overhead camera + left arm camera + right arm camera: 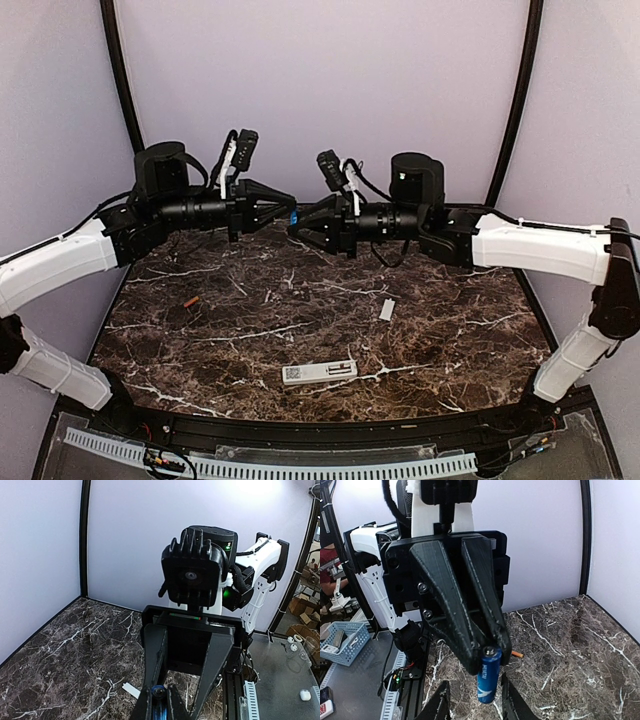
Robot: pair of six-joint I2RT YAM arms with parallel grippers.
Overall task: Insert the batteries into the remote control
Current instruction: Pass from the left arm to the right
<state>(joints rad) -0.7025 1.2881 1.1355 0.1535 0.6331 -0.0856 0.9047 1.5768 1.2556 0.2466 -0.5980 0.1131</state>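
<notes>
I see the orange battery (188, 302) lying on the worktop (450, 330) near its left edge. Up in the air, above the far side of the worktop, my left fingers (470, 630) are closed tight on the blue battery (489, 676). My right fingers (440, 702) stand apart, one on each side of it, and I cannot tell if they touch it. The remote control (319, 373) lies by the near edge, label up. A small pale cover (387, 310) lies further back, to its right.
</notes>
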